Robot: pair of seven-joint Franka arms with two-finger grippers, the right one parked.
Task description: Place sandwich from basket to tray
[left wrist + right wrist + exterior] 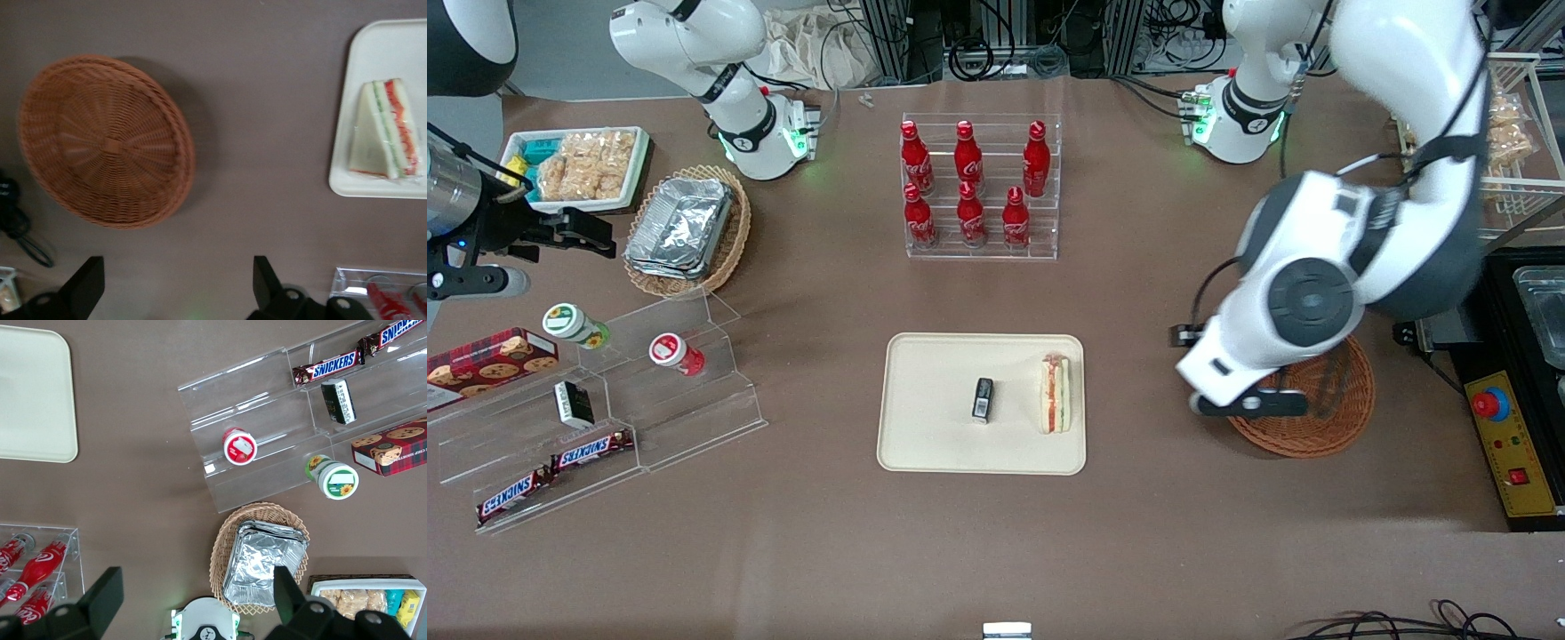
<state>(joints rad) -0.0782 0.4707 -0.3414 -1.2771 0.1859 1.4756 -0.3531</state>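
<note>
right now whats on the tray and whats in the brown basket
On the tray lie the sandwich and a small black packet. The basket is empty. The open gripper hovers above the table beside it.

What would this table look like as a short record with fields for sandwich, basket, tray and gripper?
sandwich: lying on the tray, near its edge toward the working arm's end
basket: empty, on the table beside the tray
tray: cream, also holds a small black packet
gripper: open, holding nothing, above the table next to the basket
task state: sandwich already out of the basket and on the tray
</note>
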